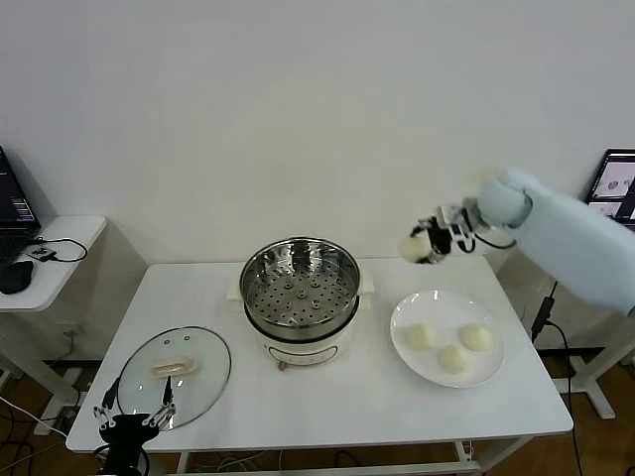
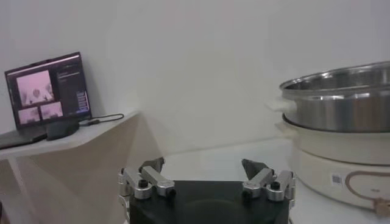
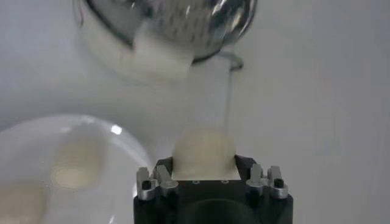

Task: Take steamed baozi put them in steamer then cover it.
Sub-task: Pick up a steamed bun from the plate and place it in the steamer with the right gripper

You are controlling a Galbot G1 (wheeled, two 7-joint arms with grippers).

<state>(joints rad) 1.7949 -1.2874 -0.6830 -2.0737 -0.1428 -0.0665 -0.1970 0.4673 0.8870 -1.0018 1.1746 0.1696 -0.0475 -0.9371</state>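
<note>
We are seeing the left gripper [image 1: 134, 414] waiting low at the table's [image 1: 327, 397] front left edge, fingers spread wide, just beside the cover [image 1: 175, 377] lying flat; the steamer [image 1: 301, 285] is standing uncovered at centre; the right gripper [image 1: 425, 245] is hanging in the air, clamped on one steamed baozi [image 1: 414, 246], above the white plate [image 1: 446, 338] bearing three buns [image 1: 451, 358].

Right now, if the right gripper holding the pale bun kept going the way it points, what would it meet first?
Probably the shiny steel steamer basket: the right gripper, shut on a cream-white bun, points toward it, though depth is unclear.
</note>
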